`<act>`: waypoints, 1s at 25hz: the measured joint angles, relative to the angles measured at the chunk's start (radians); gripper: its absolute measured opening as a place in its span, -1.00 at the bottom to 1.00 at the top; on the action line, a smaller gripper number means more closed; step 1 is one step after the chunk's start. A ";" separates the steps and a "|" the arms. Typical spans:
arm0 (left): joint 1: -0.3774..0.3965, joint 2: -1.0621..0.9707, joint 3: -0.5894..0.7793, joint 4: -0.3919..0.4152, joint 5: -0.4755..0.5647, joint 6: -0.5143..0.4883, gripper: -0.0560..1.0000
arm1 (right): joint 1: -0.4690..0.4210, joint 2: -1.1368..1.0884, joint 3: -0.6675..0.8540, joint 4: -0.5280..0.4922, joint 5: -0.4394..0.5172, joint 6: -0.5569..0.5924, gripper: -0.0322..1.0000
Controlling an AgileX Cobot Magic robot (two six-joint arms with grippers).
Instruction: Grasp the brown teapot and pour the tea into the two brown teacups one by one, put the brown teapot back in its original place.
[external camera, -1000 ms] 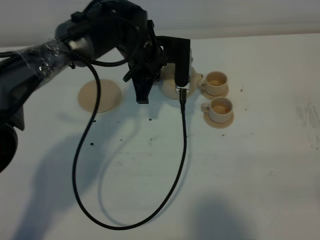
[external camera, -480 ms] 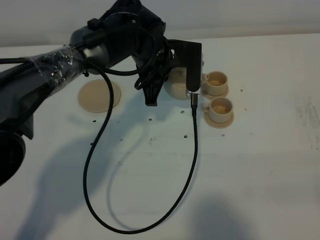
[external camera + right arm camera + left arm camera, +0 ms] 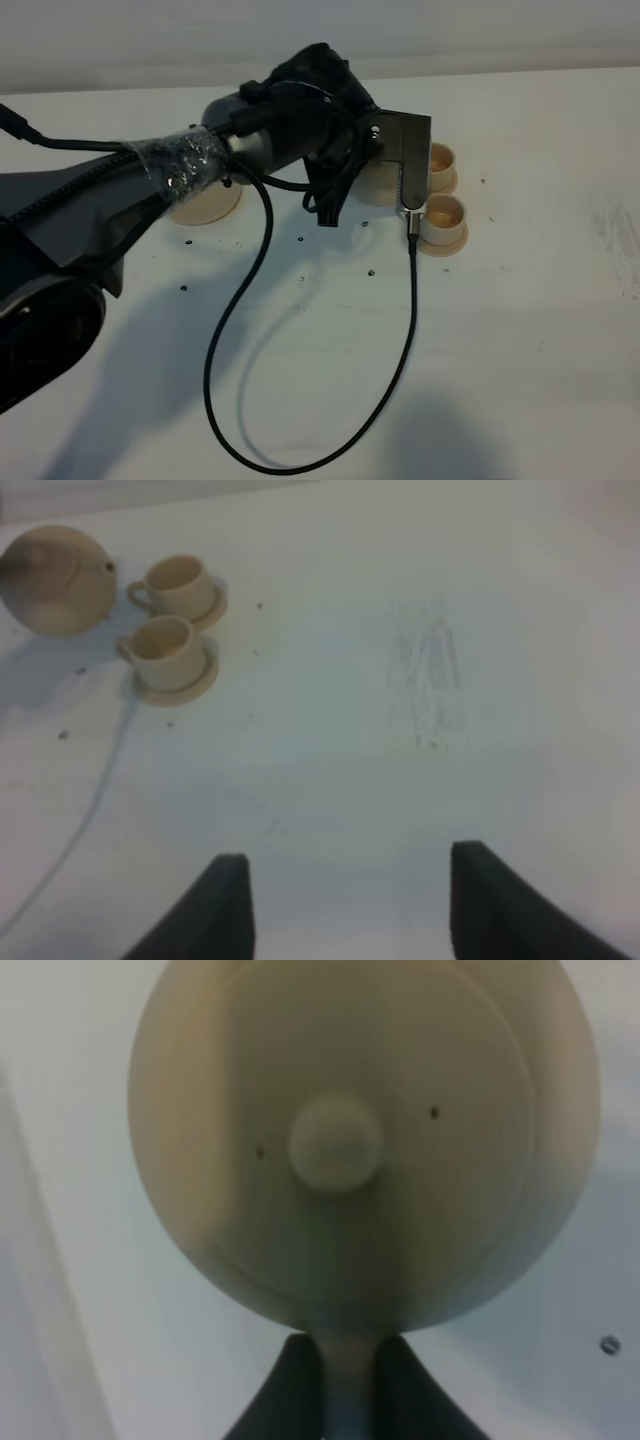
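- State of the left gripper: pressed together on the handle of the teapot, one finger on each side of the loop; the right gripper is spread, holds nothing and is well apart from the crockery.
- Teapot position: just beside the far cup and near cup; well apart from the wide saucer, its return place; whether its base rests on the table cannot be told.
- Step in hand, as judged: bringing the spout over a cup to pour; the spout shows only its tip, in the right wrist view, so align by the lid knob and the handle line.
- Procedure: tip slowly; hold the spout above the cup's middle, not its rim; avoid nudging the small saucers; level the pot before moving to the other cup.
- Risk: a pinch on a thin loop may let the pot swing; the lid, if loose, may slip at a steep tilt.
- The cable hangs down close to the cups and loops over the table; keep the pot's path clear of it.
- Markings: no brand, label or legible writing on any item; only clear tape wrapped round the left arm.
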 joint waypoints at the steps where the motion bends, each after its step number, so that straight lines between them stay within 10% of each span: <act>1: -0.005 0.000 0.000 0.011 -0.003 -0.008 -0.68 | 0.000 0.000 0.000 0.000 0.000 0.000 -0.03; 25: -0.067 0.039 0.001 0.180 0.005 -0.072 -0.69 | 0.000 0.000 0.000 0.000 0.000 0.000 -0.03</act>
